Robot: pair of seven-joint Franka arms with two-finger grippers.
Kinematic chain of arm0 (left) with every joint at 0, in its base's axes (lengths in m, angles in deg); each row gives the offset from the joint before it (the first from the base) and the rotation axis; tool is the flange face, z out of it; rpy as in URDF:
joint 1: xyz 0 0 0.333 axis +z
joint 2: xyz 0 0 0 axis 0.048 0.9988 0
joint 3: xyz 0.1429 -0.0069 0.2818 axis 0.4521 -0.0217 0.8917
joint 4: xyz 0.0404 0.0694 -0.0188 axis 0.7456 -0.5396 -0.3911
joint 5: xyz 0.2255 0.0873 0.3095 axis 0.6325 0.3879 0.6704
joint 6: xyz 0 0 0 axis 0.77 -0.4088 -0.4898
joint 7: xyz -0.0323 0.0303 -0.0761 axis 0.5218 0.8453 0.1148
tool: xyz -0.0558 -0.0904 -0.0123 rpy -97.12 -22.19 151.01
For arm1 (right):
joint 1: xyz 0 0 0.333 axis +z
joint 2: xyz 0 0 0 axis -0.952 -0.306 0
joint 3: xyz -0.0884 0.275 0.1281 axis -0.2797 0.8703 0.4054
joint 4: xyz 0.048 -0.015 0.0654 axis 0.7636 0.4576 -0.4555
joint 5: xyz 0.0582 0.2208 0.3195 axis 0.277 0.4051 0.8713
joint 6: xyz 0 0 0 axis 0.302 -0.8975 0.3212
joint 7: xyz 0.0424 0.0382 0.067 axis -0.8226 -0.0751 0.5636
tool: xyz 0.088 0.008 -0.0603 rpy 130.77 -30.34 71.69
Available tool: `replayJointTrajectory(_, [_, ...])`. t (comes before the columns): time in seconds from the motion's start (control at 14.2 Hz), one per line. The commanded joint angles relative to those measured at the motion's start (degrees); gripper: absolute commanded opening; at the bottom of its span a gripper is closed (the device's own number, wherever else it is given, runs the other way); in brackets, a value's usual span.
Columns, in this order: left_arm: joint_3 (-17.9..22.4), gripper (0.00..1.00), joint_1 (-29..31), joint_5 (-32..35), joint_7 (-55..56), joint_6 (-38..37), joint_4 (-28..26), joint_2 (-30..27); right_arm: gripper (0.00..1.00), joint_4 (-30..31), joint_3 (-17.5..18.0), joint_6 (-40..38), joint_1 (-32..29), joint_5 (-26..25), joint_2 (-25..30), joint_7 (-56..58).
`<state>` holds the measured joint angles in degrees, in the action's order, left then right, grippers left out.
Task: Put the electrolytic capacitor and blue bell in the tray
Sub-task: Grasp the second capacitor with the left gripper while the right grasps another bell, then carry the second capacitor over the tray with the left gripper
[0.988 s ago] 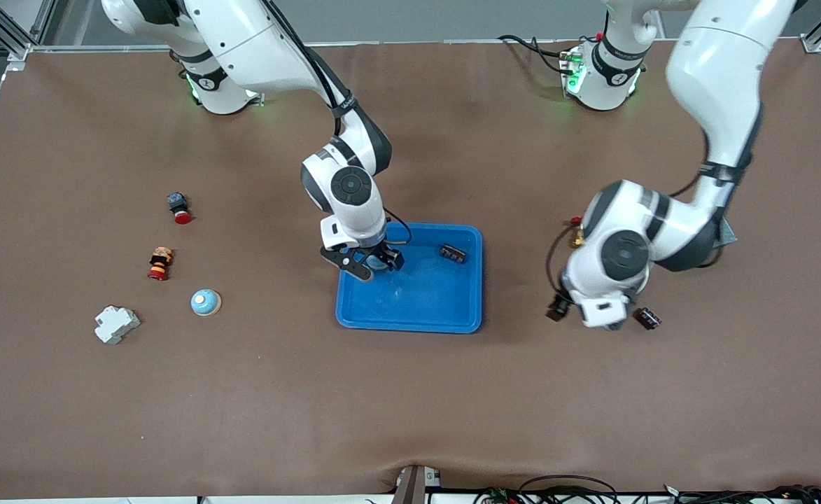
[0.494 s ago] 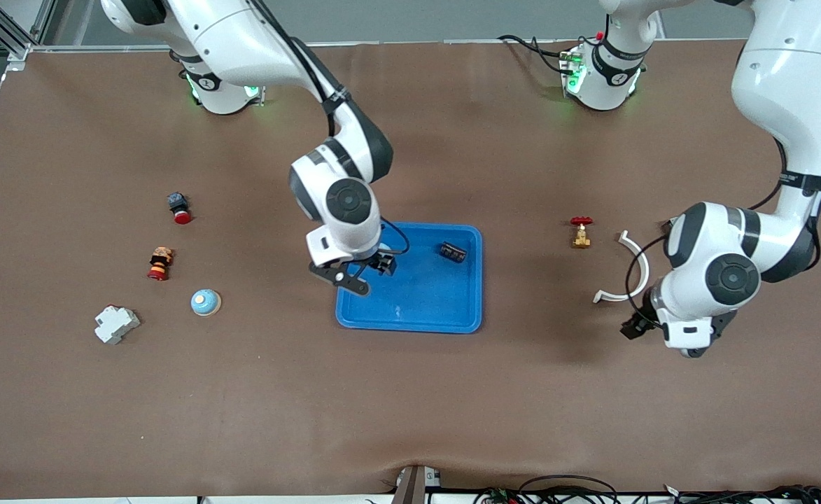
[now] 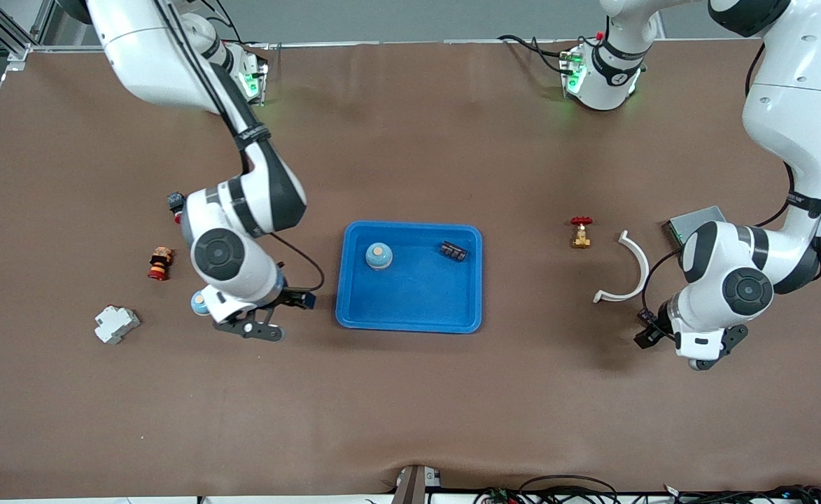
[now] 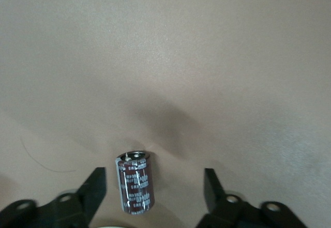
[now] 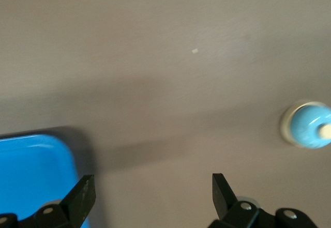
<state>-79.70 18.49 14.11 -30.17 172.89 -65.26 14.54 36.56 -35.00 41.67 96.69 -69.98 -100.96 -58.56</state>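
The bright blue tray [image 3: 410,308] lies mid-table. A blue bell [image 3: 379,256] and a dark electrolytic capacitor [image 3: 453,251] lie in it. My right gripper [image 3: 277,315] is open and empty over bare table beside the tray; its wrist view shows the gripper [image 5: 152,192], the tray's corner [image 5: 31,171] and a second blue bell [image 5: 310,124]. That bell [image 3: 199,302] is partly hidden by my right hand. My left gripper [image 3: 651,334] is open low over a second capacitor [image 4: 135,182], which lies on the table between its fingers [image 4: 93,186], untouched.
A red-handled valve [image 3: 581,232], a white curved piece [image 3: 630,269] and a grey metal plate [image 3: 693,220] lie toward the left arm's end. A white breaker [image 3: 116,324], an orange-red button stack [image 3: 159,263] and a dark button [image 3: 174,203] lie toward the right arm's end.
My right gripper left a blue bell in the tray and moved out toward the right arm's end, beside the second bell. My left gripper settled over the capacitor on the table.
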Motion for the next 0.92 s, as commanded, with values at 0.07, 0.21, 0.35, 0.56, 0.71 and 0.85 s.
replayJointTrajectory(0.07, [-0.05,0.61,0.87,1.35,-2.01,-0.28,0.66,1.43,1.00,9.71,1.07,6.65,-4.28,-2.11,4.46,7.92])
replayJointTrajectory(0.21, [-0.05,0.33,0.87,1.35,-1.92,-0.28,0.04,1.35,1.00,14.82,1.07,12.02,-7.18,-2.11,5.78,13.81])
replayJointTrajectory(0.35, [-0.05,0.00,0.44,1.27,-0.96,-0.72,-0.39,1.17,1.00,17.38,1.16,15.02,-10.43,-2.11,6.31,19.27])
replayJointTrajectory(0.56, [-0.22,0.00,0.26,1.27,-0.86,-0.99,-0.40,0.64,1.00,20.46,1.16,18.89,-13.78,-2.11,6.40,25.16])
replayJointTrajectory(0.71, [-0.83,0.00,0.08,0.66,-0.78,-2.47,-0.13,-0.23,1.00,22.92,1.16,23.19,-15.63,-2.11,6.40,28.07])
replayJointTrajectory(0.85, [-3.02,0.00,0.26,0.21,0.09,-5.54,-0.22,-2.60,1.00,25.12,1.16,27.06,-16.51,-2.11,6.05,28.87])
